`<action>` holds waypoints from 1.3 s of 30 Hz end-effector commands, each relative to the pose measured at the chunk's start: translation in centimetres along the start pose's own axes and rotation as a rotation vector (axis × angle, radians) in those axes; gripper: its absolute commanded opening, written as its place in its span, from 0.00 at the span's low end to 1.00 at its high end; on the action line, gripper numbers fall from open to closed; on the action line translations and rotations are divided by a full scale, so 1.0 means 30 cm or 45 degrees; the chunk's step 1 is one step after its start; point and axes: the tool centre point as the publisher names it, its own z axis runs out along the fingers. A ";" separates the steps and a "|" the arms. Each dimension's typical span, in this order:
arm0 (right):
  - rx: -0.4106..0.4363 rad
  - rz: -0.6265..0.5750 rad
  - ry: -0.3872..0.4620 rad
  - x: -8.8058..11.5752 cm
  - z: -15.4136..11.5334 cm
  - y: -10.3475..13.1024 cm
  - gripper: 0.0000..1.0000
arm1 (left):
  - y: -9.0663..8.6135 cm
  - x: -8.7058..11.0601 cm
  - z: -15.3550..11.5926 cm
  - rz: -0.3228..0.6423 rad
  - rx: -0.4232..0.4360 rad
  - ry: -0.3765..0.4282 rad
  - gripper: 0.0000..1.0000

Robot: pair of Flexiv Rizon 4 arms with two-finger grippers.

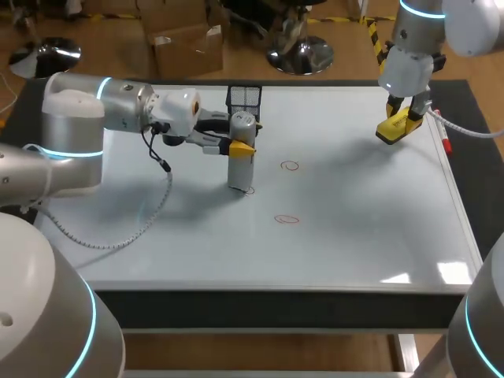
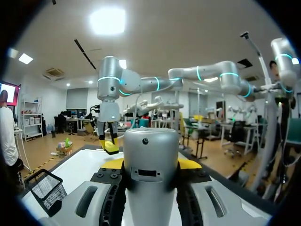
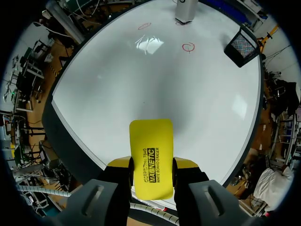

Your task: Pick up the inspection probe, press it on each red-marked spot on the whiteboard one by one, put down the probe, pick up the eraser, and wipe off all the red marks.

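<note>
My left gripper (image 1: pixel 236 146) is shut on the silver inspection probe (image 1: pixel 241 161). The probe stands upright, its foot on the whiteboard (image 1: pixel 354 228) at a red mark (image 1: pixel 250 190). Two more red rings (image 1: pixel 291 165) (image 1: pixel 287 220) lie to its right and front. In the left wrist view the probe (image 2: pixel 151 165) fills the gap between the yellow tips. My right gripper (image 1: pixel 396 128) hangs over the board's far right, shut on the yellow eraser (image 1: pixel 394 126). In the right wrist view the eraser (image 3: pixel 151 155) sits between the fingers, with red rings (image 3: pixel 188 47) (image 3: pixel 144 26) and the probe (image 3: pixel 186 10) far ahead.
A black mesh basket (image 1: pixel 244 98) stands at the board's far edge behind the probe; it also shows as the basket (image 2: pixel 44 188) and basket (image 3: pixel 242 44) in the wrist views. A red marker (image 1: pixel 446 144) lies by the right edge.
</note>
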 end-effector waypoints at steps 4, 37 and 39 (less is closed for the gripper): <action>0.003 -0.002 0.004 0.000 -0.003 -0.002 0.00 | -0.058 0.085 -0.092 -0.001 -0.028 -0.172 0.00; 0.003 -0.002 0.004 0.000 -0.003 -0.002 0.00 | -0.098 0.257 -0.490 0.065 0.027 -0.697 0.00; 0.003 -0.002 0.004 0.000 -0.003 -0.002 0.00 | -0.102 0.256 -0.503 0.074 0.029 -0.711 0.00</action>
